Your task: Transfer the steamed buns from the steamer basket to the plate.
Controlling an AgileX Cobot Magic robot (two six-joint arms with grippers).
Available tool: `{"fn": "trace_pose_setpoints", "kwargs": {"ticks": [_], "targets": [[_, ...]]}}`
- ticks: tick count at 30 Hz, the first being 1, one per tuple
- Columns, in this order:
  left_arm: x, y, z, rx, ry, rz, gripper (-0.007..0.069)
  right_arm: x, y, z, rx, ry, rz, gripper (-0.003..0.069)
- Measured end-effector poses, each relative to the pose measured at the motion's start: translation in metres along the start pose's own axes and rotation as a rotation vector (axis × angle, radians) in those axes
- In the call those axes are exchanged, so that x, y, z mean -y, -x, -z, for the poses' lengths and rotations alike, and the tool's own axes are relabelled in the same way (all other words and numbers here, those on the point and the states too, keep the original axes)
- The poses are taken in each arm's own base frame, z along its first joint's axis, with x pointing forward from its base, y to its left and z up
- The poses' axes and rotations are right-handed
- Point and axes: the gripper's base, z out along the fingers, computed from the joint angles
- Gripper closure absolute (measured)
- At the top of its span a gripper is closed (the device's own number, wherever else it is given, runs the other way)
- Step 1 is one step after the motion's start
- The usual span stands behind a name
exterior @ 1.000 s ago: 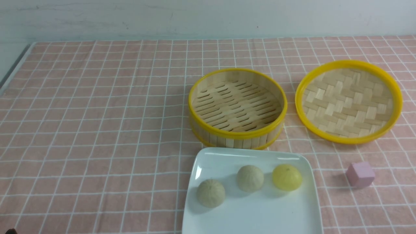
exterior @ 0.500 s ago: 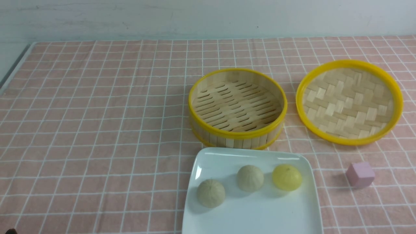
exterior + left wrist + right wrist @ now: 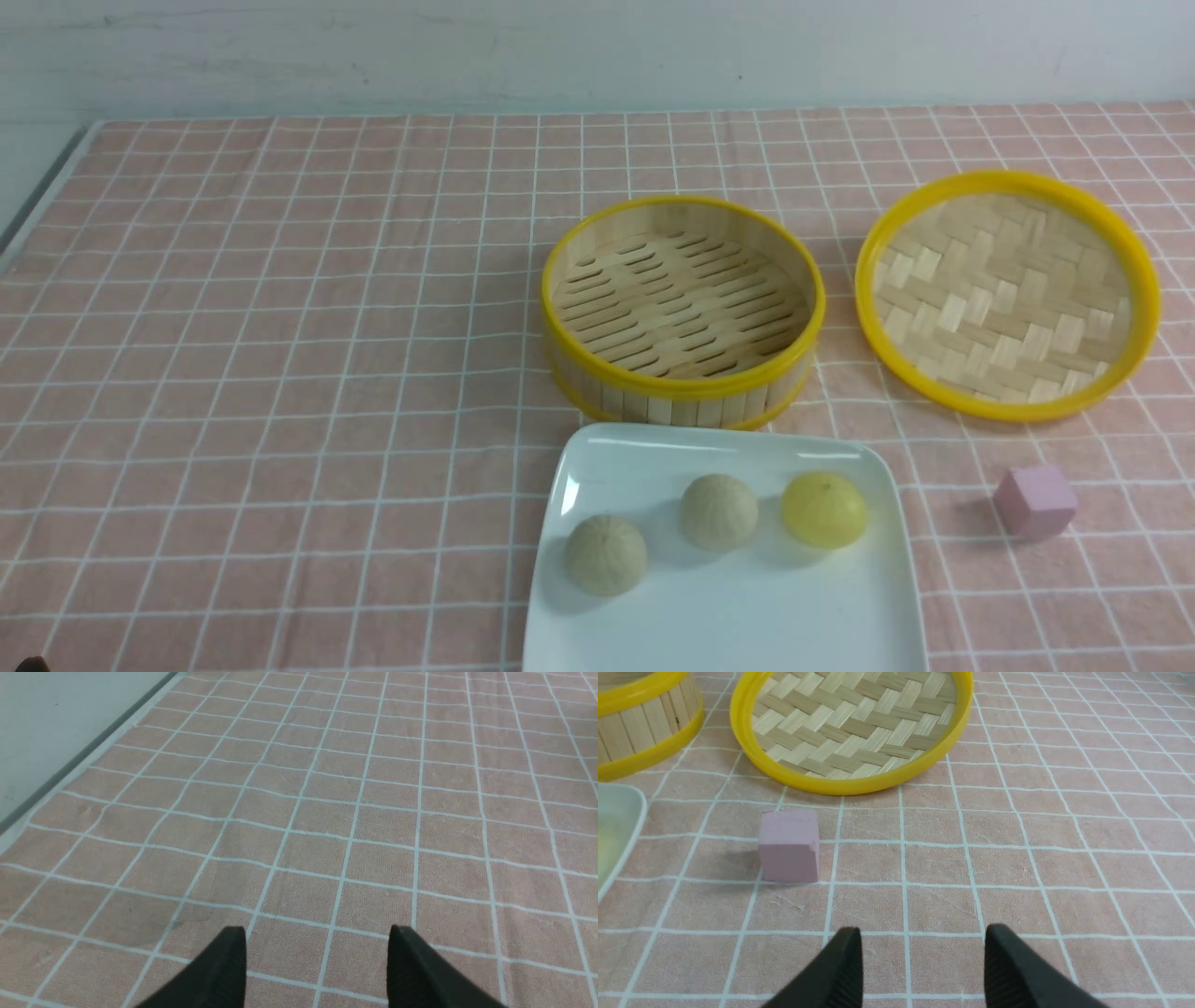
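- Buns first: we see all three on the plate [image 3: 728, 616], none in the basket [image 3: 682, 308] — a grey bun [image 3: 605, 554] nearest the plate's left edge, a second grey bun [image 3: 718, 511] in the middle, the yellow bun [image 3: 823, 509] at the right, each apart from the next.
- We judge them light and soft, with pleated domes that look smooth enough to slip; a gentle pinch low across the widest part of the dome should hold better than a squeeze at the crown.
- We judge the plate glossy, stiff and breakable, so a bun could slide on it if nudged.
- The basket sits just behind the plate, its slatted floor bare; we take the task as not done.
- Beyond, the lid [image 3: 1008, 294] lies to the basket's right, and a pink cube [image 3: 1034, 502] rests near the plate's right side.
- Our left gripper [image 3: 315, 966] hangs over bare cloth, jaws apart, holding nothing; our right gripper [image 3: 922, 963] is likewise spread and empty, near the cube.
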Motion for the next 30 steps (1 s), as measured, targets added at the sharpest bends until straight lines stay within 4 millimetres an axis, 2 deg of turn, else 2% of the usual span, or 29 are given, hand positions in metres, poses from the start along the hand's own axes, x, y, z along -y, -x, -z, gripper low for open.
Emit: {"fn": "trace_pose_setpoints", "kwargs": {"ticks": [25, 30], "targets": [[0.0, 0.0, 0.0, 0.0, 0.0, 0.0, 0.0204, 0.0, 0.0, 0.0, 0.0, 0.0, 0.0, 0.029], [0.0029, -0.0001, 0.0, -0.001, -0.053, -0.017, 0.0204, 0.0, 0.0, 0.0, 0.0, 0.0, 0.0, 0.029]]}}
